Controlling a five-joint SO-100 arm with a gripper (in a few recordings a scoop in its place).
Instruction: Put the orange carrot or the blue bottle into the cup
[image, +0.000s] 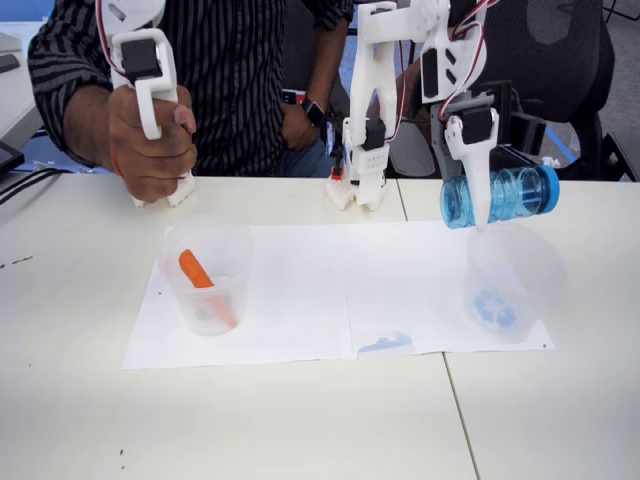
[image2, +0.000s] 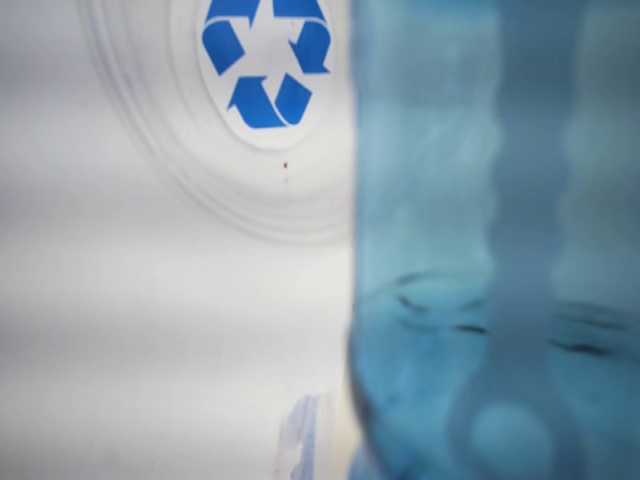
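My white gripper (image: 481, 215) is shut on the blue bottle (image: 515, 194), which hangs sideways in the air with its blue cap to the right. Directly below it stands the cup (image: 512, 280), clear and frosted, with a blue recycling mark on its base (image: 494, 308). In the wrist view the blue bottle (image2: 490, 250) covers the right half, and the cup's base mark (image2: 263, 60) shows at the top. The orange carrot (image: 196, 271) leans inside another clear cup (image: 207, 275) on the left of the paper.
White paper sheets (image: 330, 290) cover the middle of the white table (image: 300, 420). A small blue mark (image: 388, 343) lies on the paper's front edge. A person in a striped shirt (image: 230, 70) sits behind the table.
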